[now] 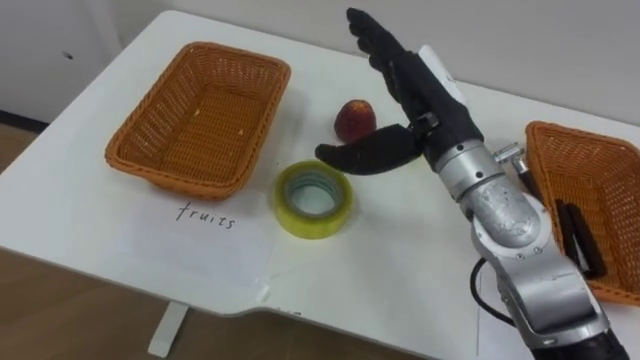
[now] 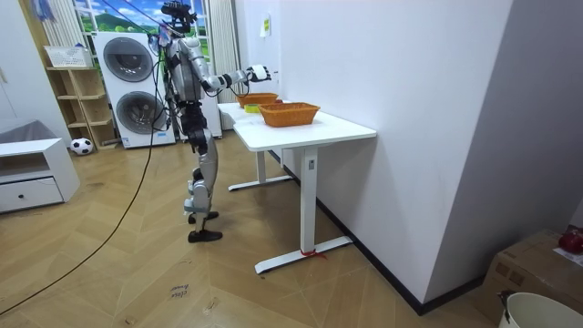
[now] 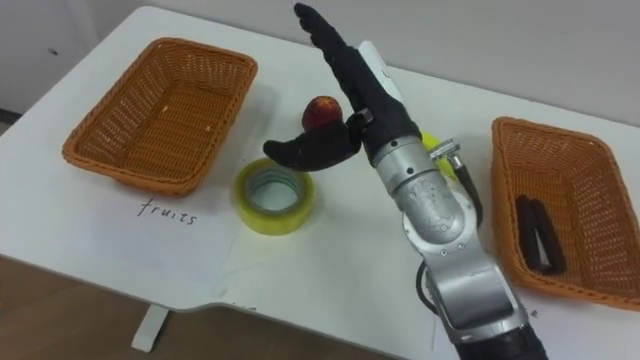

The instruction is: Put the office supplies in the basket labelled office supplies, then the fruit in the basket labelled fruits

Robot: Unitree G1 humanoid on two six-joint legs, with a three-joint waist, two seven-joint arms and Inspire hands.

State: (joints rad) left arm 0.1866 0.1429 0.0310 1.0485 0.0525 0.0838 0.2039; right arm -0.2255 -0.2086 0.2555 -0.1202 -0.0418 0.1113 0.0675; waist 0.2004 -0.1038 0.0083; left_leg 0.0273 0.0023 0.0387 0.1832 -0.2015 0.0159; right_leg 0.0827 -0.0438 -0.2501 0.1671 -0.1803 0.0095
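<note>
The robot's right hand (image 1: 412, 88), black and jointed on a brushed-metal forearm, reaches up through the middle of the frame. Its fingers (image 1: 368, 28) are stretched out straight and the thumb is splayed to the left. It is wide open and holds nothing. Just left of the palm and above the thumb, a small round red apple (image 1: 354, 118) sits on the smooth white table (image 1: 420, 265). The hand does not touch the apple.

Below the thumb, at lower centre, a thick ring of glossy yellow tape (image 1: 313, 198) lies flat with its hollow core facing up. At upper left stands a rectangular basket (image 1: 135, 145) of woven orange wicker, and nothing lies inside it. Just below it is a sheet of white paper (image 1: 190, 250) with handwriting on it. At the right edge a matching wicker basket (image 1: 545, 150) holds a black oblong object (image 1: 580, 238) with a matte finish.

In the room view the robot stands at the table's long side, one arm out over the tabletop.
</note>
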